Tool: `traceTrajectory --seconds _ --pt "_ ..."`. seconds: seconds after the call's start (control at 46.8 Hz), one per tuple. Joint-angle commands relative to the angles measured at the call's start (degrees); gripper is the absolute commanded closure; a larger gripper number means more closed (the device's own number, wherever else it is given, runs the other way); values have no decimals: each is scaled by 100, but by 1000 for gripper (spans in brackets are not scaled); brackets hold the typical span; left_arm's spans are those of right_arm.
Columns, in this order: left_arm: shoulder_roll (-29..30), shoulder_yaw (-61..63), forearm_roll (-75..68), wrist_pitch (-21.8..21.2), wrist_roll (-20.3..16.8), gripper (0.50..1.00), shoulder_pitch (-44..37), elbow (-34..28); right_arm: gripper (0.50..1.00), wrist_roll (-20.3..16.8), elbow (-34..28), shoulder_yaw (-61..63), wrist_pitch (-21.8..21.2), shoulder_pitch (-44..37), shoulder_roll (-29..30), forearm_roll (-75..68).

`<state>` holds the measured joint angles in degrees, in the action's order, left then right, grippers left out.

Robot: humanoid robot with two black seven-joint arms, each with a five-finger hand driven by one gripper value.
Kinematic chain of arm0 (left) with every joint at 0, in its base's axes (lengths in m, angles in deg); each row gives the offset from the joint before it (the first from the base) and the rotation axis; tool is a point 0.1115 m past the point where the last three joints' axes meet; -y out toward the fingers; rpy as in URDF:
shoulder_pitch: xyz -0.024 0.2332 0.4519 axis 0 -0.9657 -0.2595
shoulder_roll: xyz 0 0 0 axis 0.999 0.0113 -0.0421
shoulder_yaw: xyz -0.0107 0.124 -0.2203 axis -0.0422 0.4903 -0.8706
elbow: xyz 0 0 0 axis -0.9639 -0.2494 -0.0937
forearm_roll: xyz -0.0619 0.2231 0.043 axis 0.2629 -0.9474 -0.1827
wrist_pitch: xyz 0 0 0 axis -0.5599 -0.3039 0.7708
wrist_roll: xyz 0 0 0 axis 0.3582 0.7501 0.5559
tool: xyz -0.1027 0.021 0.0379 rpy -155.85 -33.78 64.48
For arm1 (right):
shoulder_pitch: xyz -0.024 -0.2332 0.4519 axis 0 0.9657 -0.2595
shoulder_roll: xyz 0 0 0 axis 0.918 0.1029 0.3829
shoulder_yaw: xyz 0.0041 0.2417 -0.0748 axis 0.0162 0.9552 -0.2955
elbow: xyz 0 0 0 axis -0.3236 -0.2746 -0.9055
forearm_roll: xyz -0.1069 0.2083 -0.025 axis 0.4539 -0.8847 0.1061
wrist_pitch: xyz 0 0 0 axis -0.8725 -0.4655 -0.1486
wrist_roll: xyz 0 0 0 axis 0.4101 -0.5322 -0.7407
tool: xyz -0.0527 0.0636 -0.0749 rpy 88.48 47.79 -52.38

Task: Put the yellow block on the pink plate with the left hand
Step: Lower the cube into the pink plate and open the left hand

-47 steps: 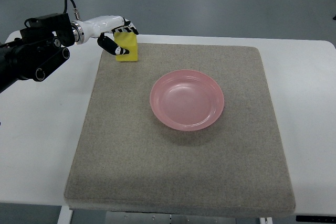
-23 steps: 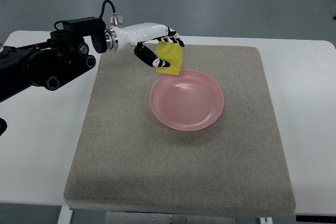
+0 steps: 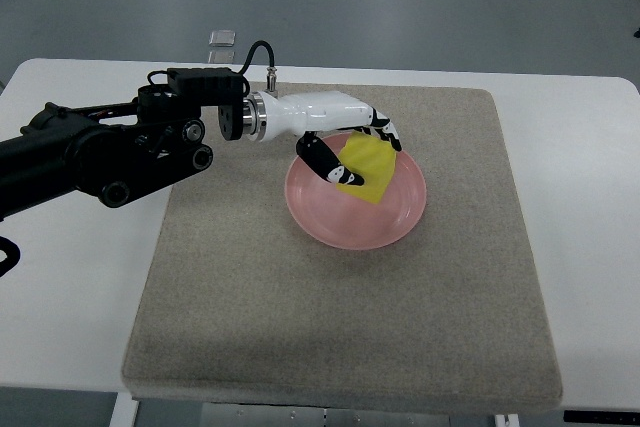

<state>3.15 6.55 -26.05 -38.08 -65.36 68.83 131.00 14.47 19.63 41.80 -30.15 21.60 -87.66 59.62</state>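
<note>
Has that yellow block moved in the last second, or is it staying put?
Yes. The yellow block, held in the left hand, has travelled from the mat's far left corner to over the pink plate.

Layout on the table

A mat (image 3: 300,327) lies on the table (image 3: 580,197). The plate (image 3: 390,227) sits on the far half of the mat. The left hand (image 3: 350,152), reaching from the left, holds the block (image 3: 368,169) over the plate.
</note>
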Motion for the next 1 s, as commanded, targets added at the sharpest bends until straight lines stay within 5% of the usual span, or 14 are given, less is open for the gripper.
traceTrajectory --seconds 0.0,0.384,0.641,0.854,0.983 --pt "-8 72 -61 1 -2 842 -6 5 576 0 0 0 0 0 0 1" --pt "-87 63 -70 -69 7 842 -50 -136 576 0 0 0 0 0 0 1" --pt "-96 63 -79 -87 -2 797 -173 -233 576 0 0 0 0 0 0 1" --pt "-96 72 -79 -87 -2 724 -173 -242 576 0 0 0 0 0 0 1" --pt "-96 63 -61 -105 -55 615 -182 -242 576 0 0 0 0 0 0 1"
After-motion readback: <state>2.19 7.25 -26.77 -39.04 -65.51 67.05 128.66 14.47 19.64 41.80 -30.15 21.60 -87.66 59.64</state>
